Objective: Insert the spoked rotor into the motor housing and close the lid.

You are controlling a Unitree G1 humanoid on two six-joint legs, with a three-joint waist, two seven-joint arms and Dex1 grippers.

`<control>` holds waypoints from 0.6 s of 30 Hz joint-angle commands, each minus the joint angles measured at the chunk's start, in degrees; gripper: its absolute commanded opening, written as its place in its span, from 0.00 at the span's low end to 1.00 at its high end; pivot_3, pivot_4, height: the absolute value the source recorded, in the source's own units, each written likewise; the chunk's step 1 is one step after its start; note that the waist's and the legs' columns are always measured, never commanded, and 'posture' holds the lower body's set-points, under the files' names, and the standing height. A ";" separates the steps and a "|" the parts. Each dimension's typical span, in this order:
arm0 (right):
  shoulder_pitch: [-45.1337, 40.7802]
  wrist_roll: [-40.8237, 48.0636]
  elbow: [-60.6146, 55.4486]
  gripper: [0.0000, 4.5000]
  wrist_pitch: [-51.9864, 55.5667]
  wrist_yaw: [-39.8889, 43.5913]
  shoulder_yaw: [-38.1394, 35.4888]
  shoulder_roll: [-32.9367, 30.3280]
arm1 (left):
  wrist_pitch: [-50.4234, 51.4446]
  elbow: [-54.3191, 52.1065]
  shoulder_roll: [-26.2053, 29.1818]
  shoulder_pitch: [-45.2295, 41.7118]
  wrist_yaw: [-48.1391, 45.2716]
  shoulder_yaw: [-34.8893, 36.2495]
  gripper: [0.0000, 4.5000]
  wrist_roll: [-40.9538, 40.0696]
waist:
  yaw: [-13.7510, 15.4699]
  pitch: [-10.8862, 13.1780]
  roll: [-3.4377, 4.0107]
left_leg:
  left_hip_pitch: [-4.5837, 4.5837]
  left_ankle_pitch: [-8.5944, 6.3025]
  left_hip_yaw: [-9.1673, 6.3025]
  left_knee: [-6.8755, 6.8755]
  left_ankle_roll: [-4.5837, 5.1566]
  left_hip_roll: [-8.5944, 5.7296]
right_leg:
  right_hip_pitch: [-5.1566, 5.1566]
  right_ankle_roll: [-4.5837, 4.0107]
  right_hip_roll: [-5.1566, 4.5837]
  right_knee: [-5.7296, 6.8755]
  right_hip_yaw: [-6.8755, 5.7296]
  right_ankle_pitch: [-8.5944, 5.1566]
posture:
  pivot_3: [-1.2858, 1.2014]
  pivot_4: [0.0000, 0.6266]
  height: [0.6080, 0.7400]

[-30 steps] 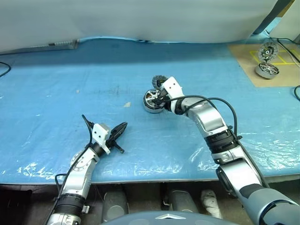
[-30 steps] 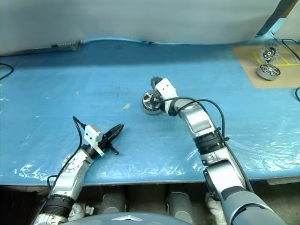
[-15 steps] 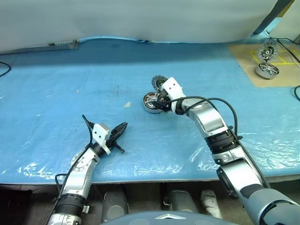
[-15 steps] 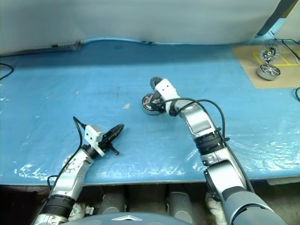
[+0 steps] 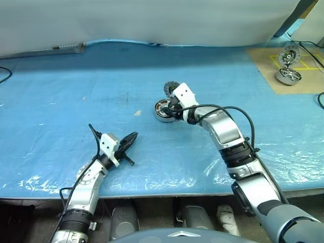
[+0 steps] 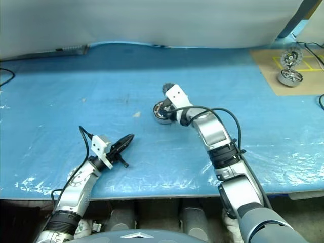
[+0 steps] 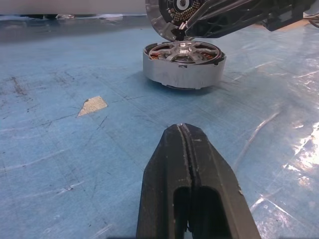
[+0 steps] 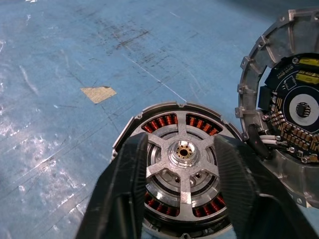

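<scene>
Spoked rotor (image 8: pixel 183 164): seated in motor housing (image 7: pixel 182 68) on the blue table; I count insertion done. Lid (image 8: pixel 291 107): propped just beside, not fitted. Right gripper (image 8: pixel 182 172): fingers narrowly astride the rotor, grip uncertain. Left gripper (image 7: pixel 185 149): fingers together, idle.

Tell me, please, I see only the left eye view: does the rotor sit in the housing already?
Observer: Yes. In the right wrist view the rotor lies flat inside the housing, with copper windings showing between its spokes.
Operator: And the right gripper?
Observer: The right gripper is open, with one finger on each side of the hub. I cannot tell whether they touch it.
Operator: Where is the lid?
Observer: The lid stands tilted on its edge beside the housing, not on it. Its circuit-board side faces the right wrist camera.
</scene>
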 commanded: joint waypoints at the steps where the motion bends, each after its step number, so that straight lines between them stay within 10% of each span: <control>1: -0.39 0.09 0.65 0.18 -1.56 -2.03 -1.46 1.44 | -0.86 -0.45 0.39 -0.38 -0.66 0.13 0.00 -0.17 | 0.00 0.00 0.00 | 0.00 0.00 0.00 0.00 0.00 0.00 | 0.00 0.00 0.00 0.00 0.00 0.00 | 0.52 0.24 1.00; 3: -0.52 -0.37 3.25 0.01 -2.76 -3.68 -1.96 2.50 | -0.93 -0.36 0.43 -0.43 -0.82 0.14 0.00 -0.14 | 0.00 0.00 0.00 | 0.00 0.00 0.00 0.01 0.00 0.00 | 0.00 0.00 0.00 0.00 0.00 0.00 | 0.52 0.24 1.00; 18: 3.31 -0.86 5.39 0.00 -3.35 -6.10 -3.84 1.48 | -0.73 -0.43 0.91 -0.35 -0.95 0.66 0.00 -0.17 | 0.35 0.00 0.00 | 0.03 0.00 0.00 0.04 0.00 -0.02 | 0.06 0.00 -0.03 0.02 0.00 0.00 | 0.52 0.24 1.00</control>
